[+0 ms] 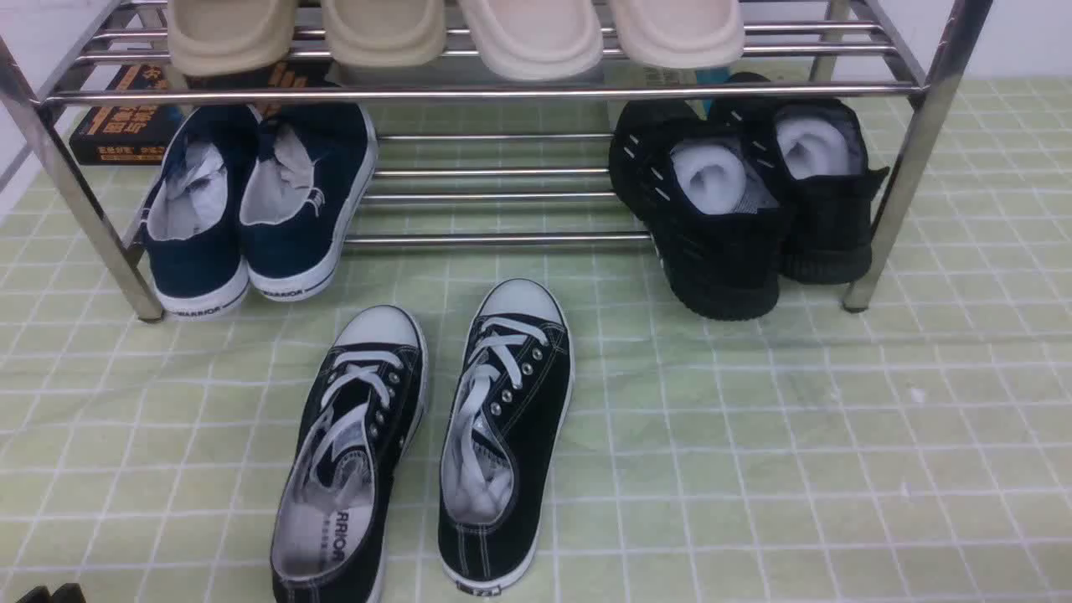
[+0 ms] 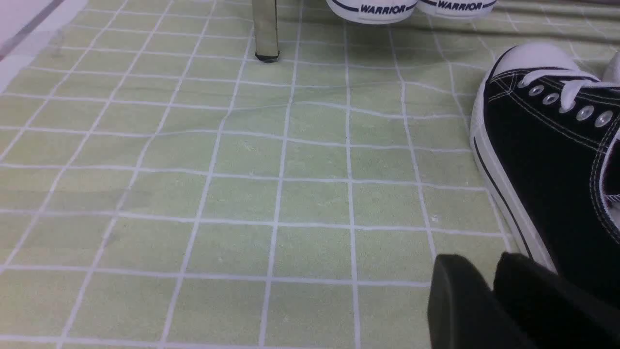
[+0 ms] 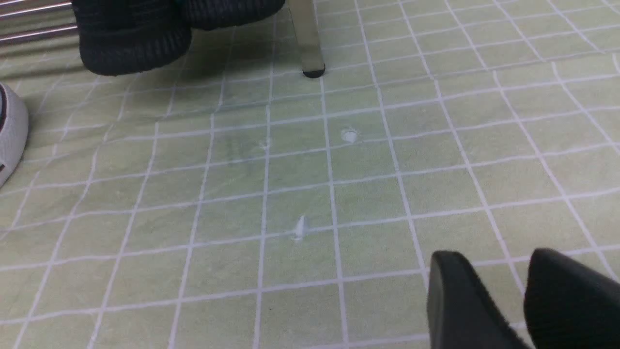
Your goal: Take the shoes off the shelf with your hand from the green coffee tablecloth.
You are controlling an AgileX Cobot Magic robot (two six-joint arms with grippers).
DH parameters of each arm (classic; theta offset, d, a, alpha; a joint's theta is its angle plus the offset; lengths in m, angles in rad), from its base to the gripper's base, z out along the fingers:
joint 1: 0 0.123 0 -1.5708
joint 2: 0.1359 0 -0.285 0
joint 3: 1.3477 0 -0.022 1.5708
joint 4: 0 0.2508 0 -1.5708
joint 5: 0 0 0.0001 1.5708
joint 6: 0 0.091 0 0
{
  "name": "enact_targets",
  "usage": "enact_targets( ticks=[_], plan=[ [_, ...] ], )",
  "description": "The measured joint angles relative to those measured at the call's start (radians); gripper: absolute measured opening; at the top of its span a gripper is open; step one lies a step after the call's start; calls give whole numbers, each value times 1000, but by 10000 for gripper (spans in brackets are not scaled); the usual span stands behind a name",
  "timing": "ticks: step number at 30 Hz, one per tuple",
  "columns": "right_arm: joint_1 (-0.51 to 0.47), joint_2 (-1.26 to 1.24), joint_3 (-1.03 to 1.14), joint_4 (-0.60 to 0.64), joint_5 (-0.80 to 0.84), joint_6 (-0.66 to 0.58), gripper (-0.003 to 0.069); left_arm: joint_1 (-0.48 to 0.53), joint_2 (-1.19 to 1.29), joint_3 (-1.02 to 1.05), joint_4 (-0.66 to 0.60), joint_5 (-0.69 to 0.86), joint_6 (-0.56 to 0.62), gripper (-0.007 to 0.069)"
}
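The left claw [image 2: 479, 264], matte black and blunt, is hovering partly open and empty just beside a black canvas sneaker [image 2: 547, 160]; the right claw [image 3: 489, 264] is hanging slightly parted and empty over the wrinkled green gridded tablecloth [image 3: 290, 184] covering the worktop. The ribbed black knit shoes [image 1: 737, 209], stuffed with white paper, are resting at the right end of the chrome shelf [image 1: 911, 167], on its lower tier, well ahead of the right claw
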State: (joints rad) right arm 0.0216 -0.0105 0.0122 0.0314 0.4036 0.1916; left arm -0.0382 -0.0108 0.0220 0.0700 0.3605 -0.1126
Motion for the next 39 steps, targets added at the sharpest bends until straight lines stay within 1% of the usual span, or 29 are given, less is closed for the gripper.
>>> enact_targets(
  ticks=[39],
  plan=[
    [0, 0, 0, -11, 0, 0, 237, 0, 0, 0, 1, 0, -1, 181]
  ],
)
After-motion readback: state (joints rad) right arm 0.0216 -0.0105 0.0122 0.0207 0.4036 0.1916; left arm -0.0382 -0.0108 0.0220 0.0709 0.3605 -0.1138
